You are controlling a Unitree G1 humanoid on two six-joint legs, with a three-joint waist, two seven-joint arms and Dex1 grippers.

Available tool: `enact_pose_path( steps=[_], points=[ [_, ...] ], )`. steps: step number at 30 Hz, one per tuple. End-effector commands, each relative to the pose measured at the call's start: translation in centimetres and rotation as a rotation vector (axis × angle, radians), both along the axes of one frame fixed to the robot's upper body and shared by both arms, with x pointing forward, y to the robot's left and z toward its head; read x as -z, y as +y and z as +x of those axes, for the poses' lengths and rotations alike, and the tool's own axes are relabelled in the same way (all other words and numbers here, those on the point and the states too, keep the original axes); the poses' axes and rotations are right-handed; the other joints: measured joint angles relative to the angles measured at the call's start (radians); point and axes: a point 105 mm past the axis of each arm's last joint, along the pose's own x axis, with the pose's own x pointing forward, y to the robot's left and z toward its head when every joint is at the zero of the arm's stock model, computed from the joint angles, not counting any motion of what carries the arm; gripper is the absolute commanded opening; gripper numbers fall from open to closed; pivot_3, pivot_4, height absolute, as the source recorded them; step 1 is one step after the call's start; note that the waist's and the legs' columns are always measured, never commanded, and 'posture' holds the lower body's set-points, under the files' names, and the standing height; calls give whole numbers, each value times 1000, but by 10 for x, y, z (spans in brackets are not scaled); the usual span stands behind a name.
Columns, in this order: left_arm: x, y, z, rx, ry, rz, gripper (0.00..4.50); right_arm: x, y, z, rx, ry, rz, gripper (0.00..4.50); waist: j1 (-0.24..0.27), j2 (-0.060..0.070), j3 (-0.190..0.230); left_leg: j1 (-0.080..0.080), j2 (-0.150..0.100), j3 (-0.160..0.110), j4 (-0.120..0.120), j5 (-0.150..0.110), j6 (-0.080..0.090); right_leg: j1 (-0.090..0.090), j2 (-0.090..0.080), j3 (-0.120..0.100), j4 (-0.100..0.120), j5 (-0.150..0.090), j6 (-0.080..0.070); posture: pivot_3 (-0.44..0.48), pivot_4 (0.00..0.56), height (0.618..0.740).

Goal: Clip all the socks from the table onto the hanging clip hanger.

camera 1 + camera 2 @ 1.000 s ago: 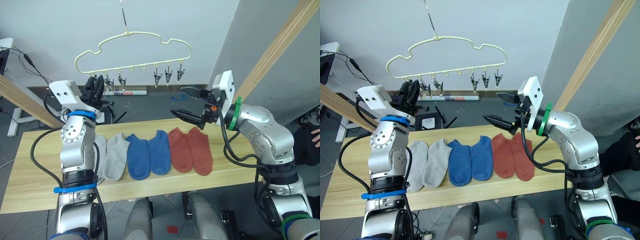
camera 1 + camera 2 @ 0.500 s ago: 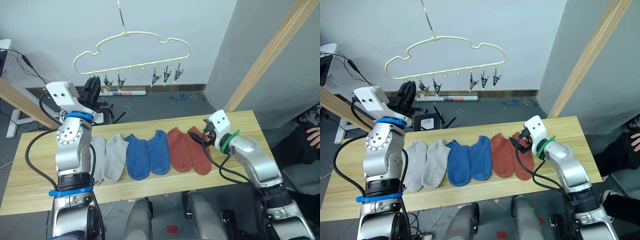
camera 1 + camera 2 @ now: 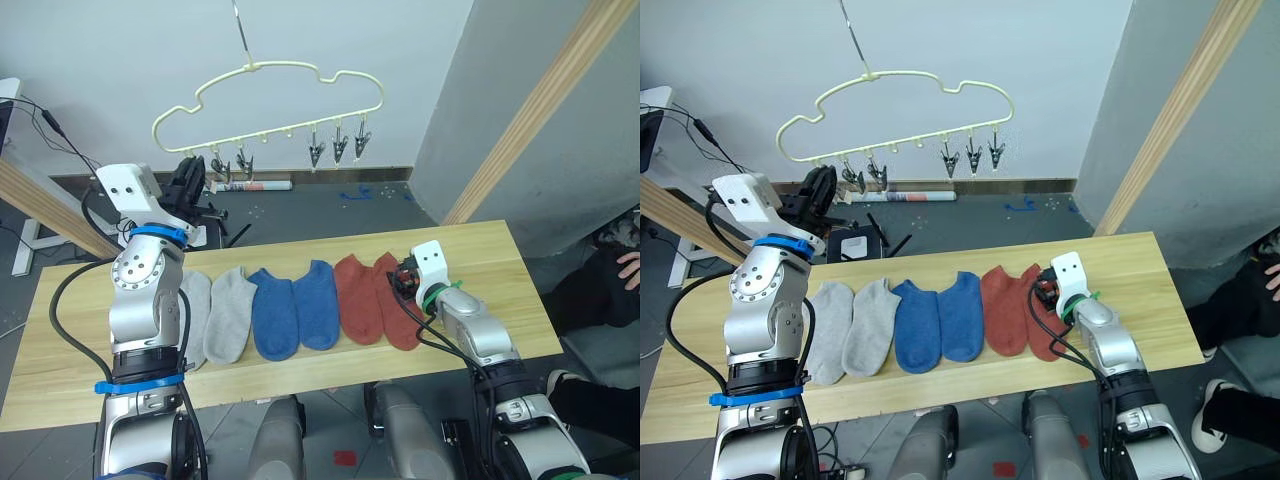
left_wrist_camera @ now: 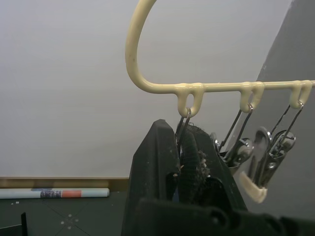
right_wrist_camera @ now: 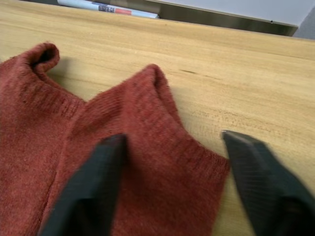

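My right claw [image 5: 170, 172] is down at the table [image 3: 480, 260], its two black fingers [image 5: 91, 187] spread wide apart. One finger lies over the cuff end of the rightmost red sock [image 5: 147, 162]; the other is over bare wood just past that sock's edge. It has hold of nothing. A second red sock [image 5: 24, 123] lies touching the first, its cuff curled up a little.

My left claw [image 4: 184, 162] is raised at the clip hanger [image 3: 270, 85]. Its fingers [image 4: 155, 157] are pressed close together around the first clip [image 4: 183, 125], at the left end of the hanger's straight bottom bar. More metal clips [image 4: 266, 152] hang just beside it on small loops.

Six socks lie in a row across the light plank table, touching or nearly so: two grey socks [image 3: 225, 310] on the left, two blue socks [image 3: 295, 310] in the middle, two red on the right. They are short, soft and flat, cuffs pointing away from me.

The pale yellow, cloud-shaped hanger hangs by a hook above the table's far side, before a white wall. Behind the table, a white tube [image 3: 255, 185] with colored markings lies on the dark floor; I cannot read any writing on it. Slanted wooden poles [image 3: 545, 105] stand at either side. Nothing lies between the claw and the socks.
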Motion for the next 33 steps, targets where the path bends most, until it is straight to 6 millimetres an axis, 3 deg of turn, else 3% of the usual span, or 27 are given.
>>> enact_pose_path(
  steps=[1, 6, 12, 17, 23, 33],
  points=[
    [-8, 4, -7, 0, -21, 22, 0, -12, 6, 2, -39, -57, 1, 1823, 0, 0, 0, 0, 0, 0, 0, 0, 0, 0, 0, 0, 0, 0, 0, -21, 358, 740],
    [-6, 4, -8, 24, 4, 16, 0, -20, 16, -4, -122, -91, -16, 14, 0, 0, 0, 0, 0, 0, 0, 0, 0, 0, 0, 0, 0, -1, 2, -29, 359, 740],
    [-6, 6, -12, 69, 41, 2, 0, -39, 24, -9, -209, -139, -27, 14, -1, 0, 0, -1, 0, 0, 0, 0, 0, -1, 0, 0, 0, -2, 3, -31, 360, 740],
    [-6, 6, -18, 177, 119, -76, 0, -85, 69, -30, -484, -230, -5, 14, -10, 1, 1, -2, 0, 0, 0, 0, 0, -2, 0, 0, 0, -2, 3, -24, 354, 740],
    [-11, 4, -24, 314, 207, -164, 0, -126, 122, -51, -761, -271, 40, 14, -16, 1, 1, -3, 1, -2, 1, 0, 0, -2, 1, -1, 1, -2, 3, -16, 346, 740],
    [-13, -9, -32, 440, 285, -255, 0, -139, 186, -38, -867, -302, 72, 14, -6, 0, 1, -11, 0, -3, 1, 0, 0, -9, -1, -3, 1, 2, -3, 3, 333, 740]
  ],
)
